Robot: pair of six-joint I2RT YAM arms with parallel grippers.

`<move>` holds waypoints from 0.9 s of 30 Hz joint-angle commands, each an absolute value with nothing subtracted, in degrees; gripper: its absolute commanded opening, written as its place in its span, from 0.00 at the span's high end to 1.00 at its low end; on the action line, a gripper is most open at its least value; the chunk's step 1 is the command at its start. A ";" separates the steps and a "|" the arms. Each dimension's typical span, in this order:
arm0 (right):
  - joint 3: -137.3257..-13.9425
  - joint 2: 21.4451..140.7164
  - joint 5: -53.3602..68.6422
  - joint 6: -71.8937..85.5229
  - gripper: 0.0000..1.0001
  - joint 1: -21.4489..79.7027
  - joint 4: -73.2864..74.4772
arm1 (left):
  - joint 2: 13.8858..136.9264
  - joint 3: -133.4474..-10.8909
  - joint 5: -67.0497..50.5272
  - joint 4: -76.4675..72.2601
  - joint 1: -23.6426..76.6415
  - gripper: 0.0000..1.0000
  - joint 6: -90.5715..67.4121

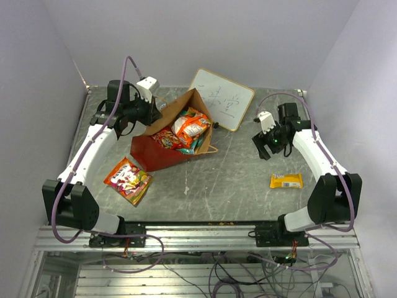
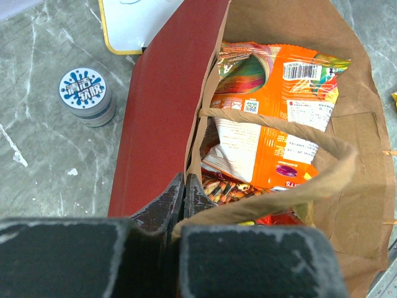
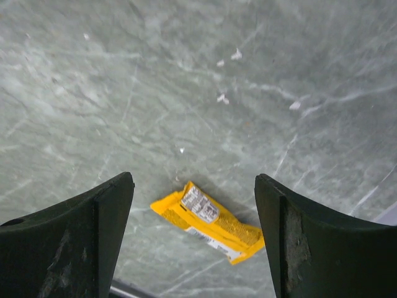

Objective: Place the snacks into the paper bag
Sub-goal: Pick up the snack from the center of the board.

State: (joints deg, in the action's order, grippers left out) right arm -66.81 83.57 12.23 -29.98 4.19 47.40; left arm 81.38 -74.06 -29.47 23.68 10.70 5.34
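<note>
**Two-arm packing scene, bag-loading stage.** The left hand (image 2: 185, 197) is closed on the near wall of the paper bag (image 2: 162, 105), its fingers pinching the rim where the red outside meets the kraft lining. This grip appears to serve as a brace, holding the mouth spread so that packets can be dropped in without the wall folding over. Directly ahead of this hand, inside the bag, lies the orange chip bag (image 2: 282, 99), with darker patterned packs beneath it close to the fingertips. A loop handle (image 2: 310, 186) arches across the opening just beyond the hand. To the hand's left, outside the bag, a round tin (image 2: 87, 94) stands on the tabletop (image 2: 37, 155), and the writing board (image 2: 133, 22) lies further ahead.

The right hand (image 3: 194, 186) is spread wide and holds nothing. It hangs above the tabletop with the yellow bar (image 3: 209, 221) lying flat below it, framed between the two fingers and a little back toward the wrist. Judged from this pose, the bar is the next item to be picked, and the hand would need to descend and draw back slightly to straddle it.

An orange-and-red packet (image 1: 128, 180) lies on the tabletop well behind the left hand, beside that arm's forearm, and is not yet bagged. Two snacks therefore appear to be outstanding
</note>
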 commanded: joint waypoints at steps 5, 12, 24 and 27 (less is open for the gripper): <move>-62.89 84.77 4.69 -37.94 0.19 2.90 51.49 | 81.30 -73.37 -28.35 21.68 10.55 0.93 5.23; -61.22 89.83 3.83 -37.68 0.28 2.90 50.19 | 81.91 -74.05 -29.28 22.00 10.55 0.93 4.75; -57.86 94.59 2.04 -38.10 0.48 2.90 47.31 | 80.83 -73.31 -29.52 21.28 10.55 0.93 4.66; -57.71 95.93 2.88 -37.93 0.55 2.87 47.10 | 80.69 -73.21 -29.53 21.19 10.55 0.93 4.57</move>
State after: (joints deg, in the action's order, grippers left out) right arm -58.37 94.41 2.96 -37.56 3.27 48.34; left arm 81.23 -73.49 -29.74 22.94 10.70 4.47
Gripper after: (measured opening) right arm 0.485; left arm 0.077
